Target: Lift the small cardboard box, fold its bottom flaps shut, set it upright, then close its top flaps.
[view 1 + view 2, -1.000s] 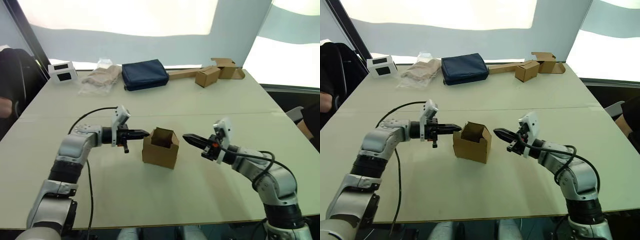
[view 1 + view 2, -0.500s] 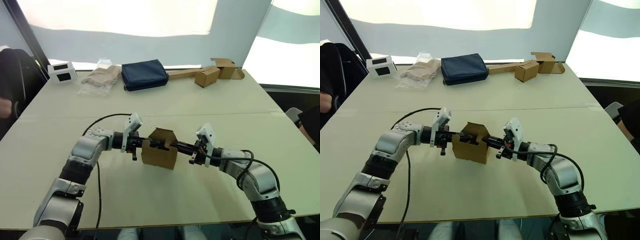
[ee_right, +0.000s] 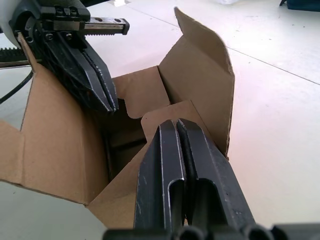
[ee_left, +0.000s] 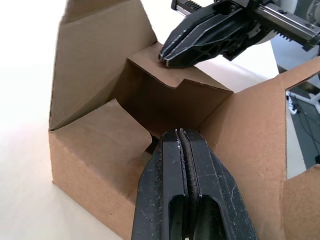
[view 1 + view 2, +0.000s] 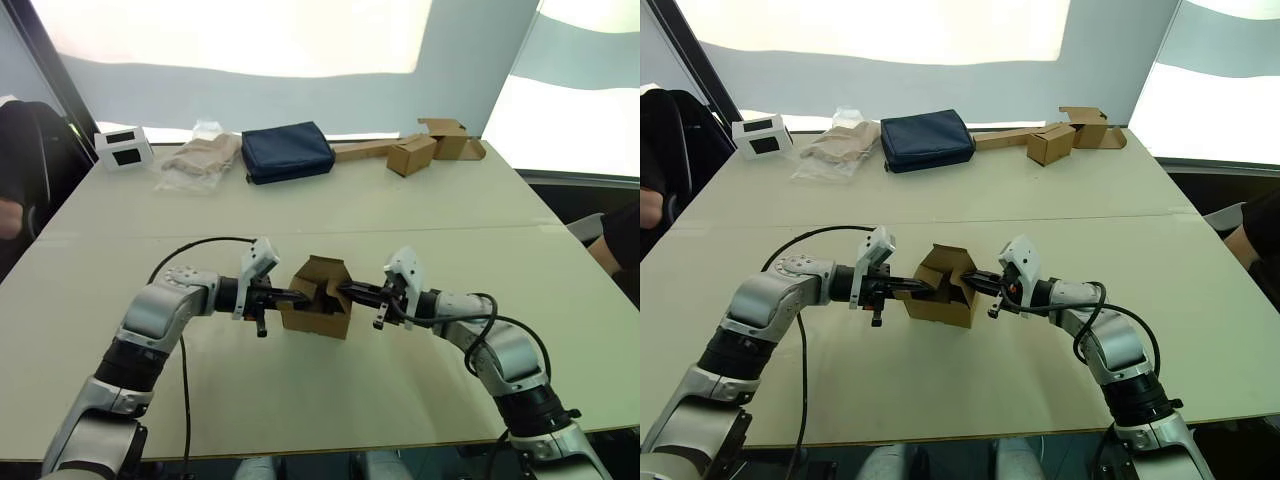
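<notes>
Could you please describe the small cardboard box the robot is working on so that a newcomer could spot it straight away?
On the large pale table, look near the middle, between the left hand and the right hand. The small cardboard box sits there, plain brown with flaps open, unlike the two joined boxes far back.

desk (image 5: 420, 215) pale, filling most of the frame | small cardboard box (image 5: 318, 297) sitting at centre, flaps standing open | white device (image 5: 124, 146), crumpled plastic bag (image 5: 202, 155), navy pouch (image 5: 289, 150) lying along upper left | two joined brown boxes (image 5: 430, 146) resting upper right
</notes>
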Robot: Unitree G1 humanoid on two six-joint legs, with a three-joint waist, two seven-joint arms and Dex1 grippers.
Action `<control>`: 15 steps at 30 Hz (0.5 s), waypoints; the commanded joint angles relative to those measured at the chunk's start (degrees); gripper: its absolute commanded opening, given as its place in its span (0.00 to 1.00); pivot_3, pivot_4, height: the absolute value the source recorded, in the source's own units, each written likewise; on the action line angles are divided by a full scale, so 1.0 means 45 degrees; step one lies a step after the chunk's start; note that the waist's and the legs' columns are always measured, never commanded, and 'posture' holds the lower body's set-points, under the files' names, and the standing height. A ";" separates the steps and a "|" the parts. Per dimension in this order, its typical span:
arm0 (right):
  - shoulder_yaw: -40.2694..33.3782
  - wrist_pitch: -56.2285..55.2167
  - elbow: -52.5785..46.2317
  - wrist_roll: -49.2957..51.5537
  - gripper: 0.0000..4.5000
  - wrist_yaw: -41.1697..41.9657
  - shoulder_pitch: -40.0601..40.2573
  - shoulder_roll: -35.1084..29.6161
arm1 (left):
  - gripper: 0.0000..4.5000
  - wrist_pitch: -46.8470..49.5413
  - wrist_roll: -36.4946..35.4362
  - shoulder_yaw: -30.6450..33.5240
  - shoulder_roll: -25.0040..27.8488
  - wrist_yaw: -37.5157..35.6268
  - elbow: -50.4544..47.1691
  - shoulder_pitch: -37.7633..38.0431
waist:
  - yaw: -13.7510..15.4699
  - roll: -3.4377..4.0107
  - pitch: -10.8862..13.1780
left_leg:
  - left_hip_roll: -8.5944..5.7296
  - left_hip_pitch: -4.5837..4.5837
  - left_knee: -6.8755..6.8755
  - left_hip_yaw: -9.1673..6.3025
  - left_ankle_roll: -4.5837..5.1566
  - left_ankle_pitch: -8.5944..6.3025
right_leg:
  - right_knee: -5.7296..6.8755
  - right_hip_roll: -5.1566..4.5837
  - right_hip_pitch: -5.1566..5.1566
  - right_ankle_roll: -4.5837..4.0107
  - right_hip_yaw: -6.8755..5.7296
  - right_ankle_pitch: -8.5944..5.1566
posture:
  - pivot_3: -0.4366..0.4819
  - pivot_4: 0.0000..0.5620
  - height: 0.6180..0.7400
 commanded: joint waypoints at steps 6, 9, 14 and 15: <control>0.0169 0.0776 -0.0544 -0.0085 0.00 -0.0012 0.0568 -0.0177 | 0.01 -0.0807 0.0068 0.0769 -0.0363 0.0555 0.1587 -0.1155 | 0.0009 -0.0001 0.0001 | -0.0002 -0.0002 -0.0001 0.0001 0.0000 0.0000 | -0.0002 0.0001 0.0000 -0.0002 -0.0001 -0.0001 | 0.48 0.27 1.00; 0.0150 0.0823 -0.0631 -0.0093 0.00 -0.0056 0.0606 -0.0155 | 0.01 -0.1034 0.0175 0.0576 -0.0311 0.0412 0.1814 -0.1186 | 0.0021 -0.0001 0.0001 | -0.0002 -0.0003 -0.0004 0.0001 0.0001 -0.0001 | -0.0004 0.0001 0.0000 -0.0002 -0.0002 -0.0002 | 0.48 0.27 1.00; -0.0417 0.1143 -0.1341 0.0391 0.00 -0.0371 0.0421 0.0000 | 0.01 -0.1248 0.0300 0.0238 -0.0273 0.0167 0.1767 -0.0869 | 0.0031 0.0000 0.0001 | -0.0001 -0.0003 -0.0004 0.0001 0.0001 -0.0001 | -0.0004 -0.0002 0.0000 -0.0019 -0.0001 -0.0011 | 0.48 0.27 1.00; -0.0586 0.1299 -0.1680 0.0569 0.00 -0.0433 0.0414 -0.0030 | 0.01 -0.1286 0.0320 0.0229 -0.0291 0.0156 0.1816 -0.0839 | 0.0036 -0.0001 0.0001 | -0.0001 -0.0004 -0.0004 0.0000 0.0001 -0.0001 | -0.0004 -0.0002 0.0000 -0.0019 -0.0001 -0.0011 | 0.48 0.27 1.00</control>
